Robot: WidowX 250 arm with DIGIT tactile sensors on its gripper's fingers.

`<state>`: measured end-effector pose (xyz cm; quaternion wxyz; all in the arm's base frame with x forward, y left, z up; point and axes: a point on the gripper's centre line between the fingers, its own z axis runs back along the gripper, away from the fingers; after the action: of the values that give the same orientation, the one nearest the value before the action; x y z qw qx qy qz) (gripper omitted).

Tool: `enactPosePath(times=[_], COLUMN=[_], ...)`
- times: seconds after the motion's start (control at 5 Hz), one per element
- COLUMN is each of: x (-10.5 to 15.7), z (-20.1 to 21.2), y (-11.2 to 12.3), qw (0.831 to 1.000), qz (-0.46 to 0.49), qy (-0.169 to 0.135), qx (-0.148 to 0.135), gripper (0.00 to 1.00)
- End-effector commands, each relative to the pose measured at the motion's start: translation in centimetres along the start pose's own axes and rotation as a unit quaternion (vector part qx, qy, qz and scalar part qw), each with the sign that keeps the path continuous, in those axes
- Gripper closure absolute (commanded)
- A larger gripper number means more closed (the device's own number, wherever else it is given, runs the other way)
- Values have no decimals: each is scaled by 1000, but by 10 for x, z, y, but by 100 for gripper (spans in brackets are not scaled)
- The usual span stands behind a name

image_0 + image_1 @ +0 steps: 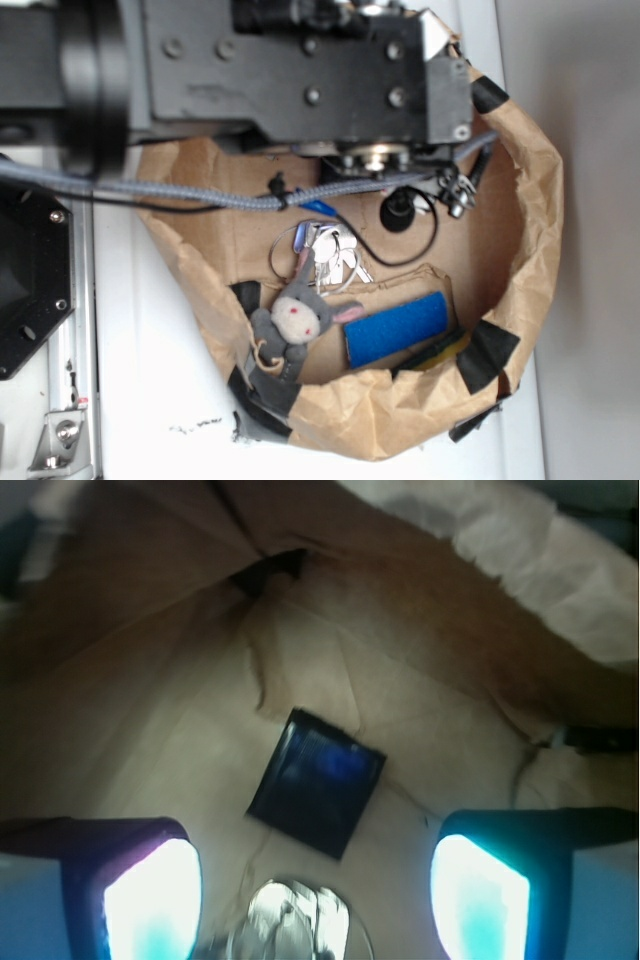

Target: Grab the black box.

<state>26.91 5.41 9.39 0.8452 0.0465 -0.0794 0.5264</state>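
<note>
black box [317, 781] lies flat on the brown paper floor [150, 740] in the wrist view, turned like a diamond, its glossy top catching a bluish sheen. it sits between and a little beyond the two pads of the pincer [315, 905], which stands released: one finger [150, 900] at 7 o'clock of the box, the other [480, 895] at 4 o'clock, neither touching it. at 6 o'clock of the box, just beside it, a shiny metal ring of the keys [298, 920] shows at the frame's lower edge.

from the exterior view the box cannot be seen; the black arm body [290, 70] covers the upper part of the taped brown paper bag [520, 230]. within the bag, a bunch of keys [325, 255] lies near the middle, a grey stuffed toy [295, 325] just at its 6 o'clock, and a blue block [397, 328] at 3 o'clock of the toy. the bag rests on a white table [140, 400].
</note>
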Motion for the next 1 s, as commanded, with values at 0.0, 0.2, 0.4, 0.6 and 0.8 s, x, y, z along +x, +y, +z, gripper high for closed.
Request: enactPosePath(times=[0.0,0.2,0.4,0.6,0.8], x=[18,23,27,27,23], z=[-16,-15,-15,-17,-19], y=[18,20,22,26,23], qw=[999,999,998,999,999], qz=[38,45,47,42,35], qy=[-24,-22,-28,-24,-31], qx=[-18,-18,-16,-11,-14], gripper=[0,0,0,0,0])
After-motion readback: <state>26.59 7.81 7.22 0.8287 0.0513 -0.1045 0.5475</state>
